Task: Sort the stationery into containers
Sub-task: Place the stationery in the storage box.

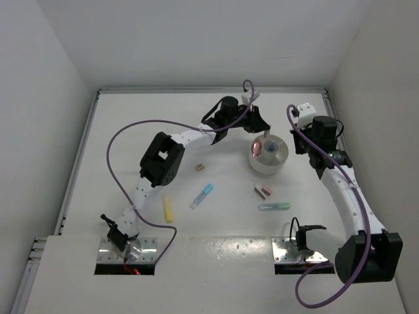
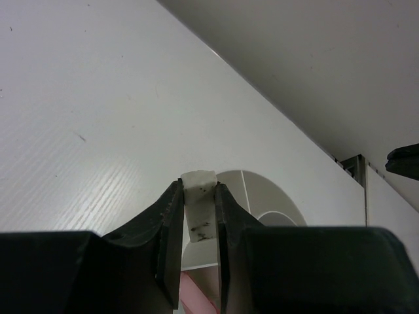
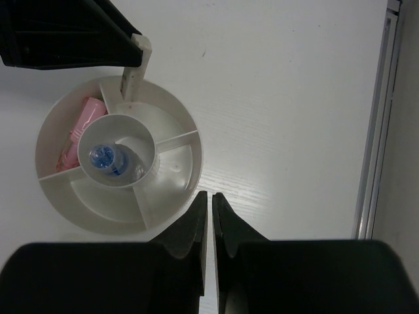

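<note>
My left gripper [image 1: 260,125] hangs over the far rim of the round white dish [image 1: 278,163], shut on a white speckled block [image 2: 198,203]. That block [image 3: 134,72] shows above the dish's rim [image 3: 196,157] in the right wrist view. A pink stick [image 3: 82,131] lies in an outer compartment and a clear blue-capped bottle [image 3: 105,157] stands in the centre well. My right gripper [image 3: 209,195] is shut and empty, just right of the dish. On the table lie a tan block [image 1: 200,168], a blue stick [image 1: 201,195], a yellow stick [image 1: 168,209], a brown-pink block [image 1: 263,191] and a green stick [image 1: 273,206].
White walls enclose the table on three sides, with a metal rail [image 3: 373,131] along the right edge. The left arm's purple cable [image 1: 131,131] loops over the left half of the table. Both arm bases sit at the near edge.
</note>
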Tool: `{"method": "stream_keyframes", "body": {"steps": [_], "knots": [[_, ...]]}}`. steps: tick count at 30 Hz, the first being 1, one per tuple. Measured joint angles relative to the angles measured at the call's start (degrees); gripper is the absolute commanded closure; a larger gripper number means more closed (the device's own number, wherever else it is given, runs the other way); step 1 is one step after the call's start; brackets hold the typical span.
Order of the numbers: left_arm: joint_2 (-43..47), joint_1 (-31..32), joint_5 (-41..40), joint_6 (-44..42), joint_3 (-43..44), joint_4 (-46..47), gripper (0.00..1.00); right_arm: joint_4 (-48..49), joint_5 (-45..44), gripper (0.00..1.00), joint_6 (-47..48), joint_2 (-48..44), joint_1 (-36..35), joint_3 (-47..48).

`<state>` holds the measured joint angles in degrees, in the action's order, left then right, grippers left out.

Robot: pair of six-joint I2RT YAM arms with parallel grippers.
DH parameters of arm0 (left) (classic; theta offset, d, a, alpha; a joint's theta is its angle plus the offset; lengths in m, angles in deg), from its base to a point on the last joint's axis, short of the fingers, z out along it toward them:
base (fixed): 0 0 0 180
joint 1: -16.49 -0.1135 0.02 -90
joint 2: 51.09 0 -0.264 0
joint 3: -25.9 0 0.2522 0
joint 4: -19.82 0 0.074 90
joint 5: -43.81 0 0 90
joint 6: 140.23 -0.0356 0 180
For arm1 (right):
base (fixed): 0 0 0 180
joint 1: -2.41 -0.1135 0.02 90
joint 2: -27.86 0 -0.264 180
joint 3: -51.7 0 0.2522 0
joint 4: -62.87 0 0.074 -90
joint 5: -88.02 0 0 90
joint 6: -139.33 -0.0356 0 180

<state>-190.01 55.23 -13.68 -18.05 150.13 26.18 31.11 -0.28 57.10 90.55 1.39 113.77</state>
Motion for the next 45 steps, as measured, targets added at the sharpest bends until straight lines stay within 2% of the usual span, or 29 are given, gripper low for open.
{"method": "stream_keyframes", "body": {"steps": [5, 7, 8, 9, 17, 21, 22, 24, 25, 28, 29, 30, 31, 32, 33, 35, 36, 37, 38, 39, 41, 45], "knots": [[-0.1, 0.3, -0.5, -0.2, 0.7, -1.5, 0.7, 0.0, 0.0, 0.94, 0.0, 0.0, 0.0, 0.0], [-0.1, 0.5, -0.6, -0.6, 0.9, -2.0, 0.66, 0.0, 0.0, 0.94, 0.0, 0.0, 0.0, 0.0], [-0.1, 0.6, -0.6, -0.8, 1.1, -2.3, 0.59, 0.0, 0.0, 0.91, 0.0, 0.0, 0.0, 0.0], [-0.1, 0.7, -0.6, -1.2, 1.2, -2.7, 0.57, 0.0, 0.0, 0.9, 0.0, 0.0, 0.0, 0.0], [-0.1, 0.8, -0.8, -1.9, 1.6, -4.5, 0.57, 0.0, 0.0, 0.81, 0.0, 0.0, 0.0, 0.0], [-0.1, 0.9, -1.1, -2.0, 1.6, -4.8, 0.57, 0.0, 0.0, 0.65, 0.2, 0.0, 0.0, 0.0], [-0.1, 0.8, -1.5, -2.2, 1.6, -4.8, 0.56, 0.0, 0.0, 0.55, 0.4, 0.0, 0.0, 0.0], [0.3, 0.6, -2.3, -2.3, 1.1, -4.6, 0.56, -0.1, 0.5, 0.47, 0.7, 0.0, 0.0, 0.0], [1.0, 0.5, -2.9, -2.5, 0.1, -4.6, 0.56, -0.1, 1.2, 0.4, 1.2, 0.0, 0.0, 0.0], [5.5, 0.0, -5.0, -3.2, -4.7, -4.8, 0.56, -0.6, 3.6, 0.33, 2.4, 0.0, 0.0, 0.0], [7.8, -0.2, -6.1, -3.4, -6.6, -4.8, 0.62, -1.0, 5.1, 0.33, 3.1, 0.0, 0.0, 0.0], [10.1, -0.4, -7.5, -3.7, -8.2, -5.1, 0.94, -1.5, 6.1, 0.39, 3.7, 0.0, 0.0, 0.0], [13.5, -0.6, -10.5, -3.8, -11.0, -5.3, 1.0, -2.2, 7.7, 0.68, 4.8, 0.0, 0.0, 0.0], [17.4, -0.9, -13.7, -4.1, -13.9, -6.3, 1.0, -3.0, 9.3, 0.94, 6.1, 0.0, 0.0, 0.0], [21.1, -0.9, -17.1, -4.0, -16.2, -7.5, 1.0, -4.0, 11.1, 1.0, 7.1, 0.0, 0.0, 0.0], [30.2, -0.6, -27.1, -2.2, -22.6, -9.4, 0.99, -6.4, 15.5, 1.0, 9.0, 0.1, 0.0, 0.0], [35.0, -0.4, -32.4, -0.7, -25.8, -11.2, 0.93, -7.9, 17.7, 0.98, 10.0, 0.0, 0.0, 0.0], [38.9, 0.0, -37.2, 1.6, -28.1, -13.4, 0.83, -9.4, 19.6, 0.84, 11.0, 0.0, 0.0, 0.0], [42.0, 0.5, -42.1, 5.1, -29.8, -15.8, 0.75, -11.0, 22.1, 0.56, 12.2, 0.1, -0.2, 0.0], [43.3, 0.8, -45.7, 8.8, -30.4, -18.6, 0.72, -12.8, 24.0, 0.43, 13.0, 0.2, -0.3, 0.2], [45.8, 1.1, -50.1, 16.4, -33.2, -22.9, 0.63, -17.1, 27.4, 0.26, 15.9, 1.5, -0.8, 1.5], [43.9, 0.1, -53.9, 29.5, -41.8, -31.9, 0.53, -22.5, 31.0, 0.21, 20.7, 3.3, -1.5, 2.5]]}}
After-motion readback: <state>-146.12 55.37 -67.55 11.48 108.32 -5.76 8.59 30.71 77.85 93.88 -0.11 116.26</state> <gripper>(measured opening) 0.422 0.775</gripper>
